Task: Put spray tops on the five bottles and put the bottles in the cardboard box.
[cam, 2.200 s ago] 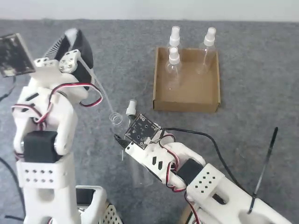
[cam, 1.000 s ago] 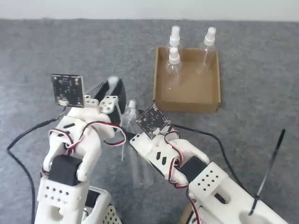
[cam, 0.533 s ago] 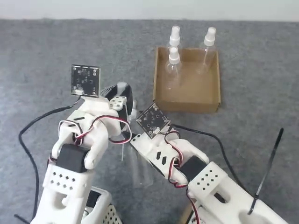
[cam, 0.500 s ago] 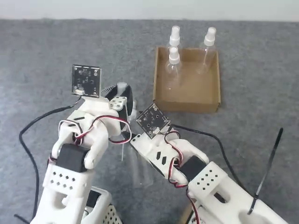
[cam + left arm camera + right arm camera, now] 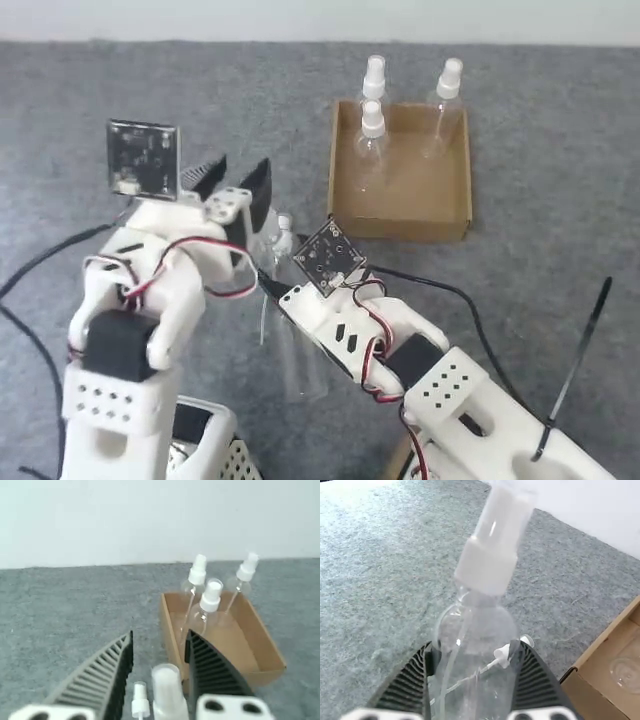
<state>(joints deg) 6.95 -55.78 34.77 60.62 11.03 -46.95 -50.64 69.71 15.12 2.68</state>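
Centre-left from above, right gripper [image 5: 475, 667] clamps 1 bottle [image 5: 270, 252] steady for capping; left gripper [image 5: 237, 175] gapes empty over its spray top [image 5: 492, 555].

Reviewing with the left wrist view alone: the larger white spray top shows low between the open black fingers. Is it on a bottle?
Observer: Yes; the right wrist view shows the white plastic spray top seated on the neck of a clear plastic bottle.
Operator: What holds that bottle?
Observer: The right pincer, its ribbed black fingers pressed against the bottle's sides.
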